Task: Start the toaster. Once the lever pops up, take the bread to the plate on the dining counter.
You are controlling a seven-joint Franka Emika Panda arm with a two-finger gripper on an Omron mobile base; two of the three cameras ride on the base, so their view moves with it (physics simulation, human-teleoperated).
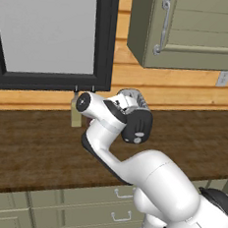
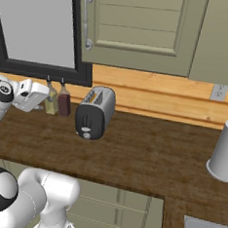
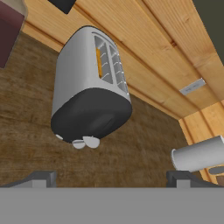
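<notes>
Fingers [image 3: 112, 179] are seen spread wide and empty at the bottom of the hand view, well short of the toaster [image 3: 89, 85], which lies up at eleven o'clock from them. From the right base view, the toaster [image 2: 94, 112] stands on the dark wooden desk [image 2: 146, 158], its black end panel turned outward, with two small bottles [image 2: 58, 101] at its nine o'clock and a grey canister [image 2: 226, 151] far off at three o'clock. An orange-tan edge, judged to be the bread [image 3: 99, 62], is seen in one slot. Two pale tabs sit at the panel's lower edge; which is the lever [image 3: 91, 141] cannot be told for certain. The step in hand is judged to be the approach: the fingers would best be narrowed, brought above the lever, and pressed straight down along the panel.
</notes>
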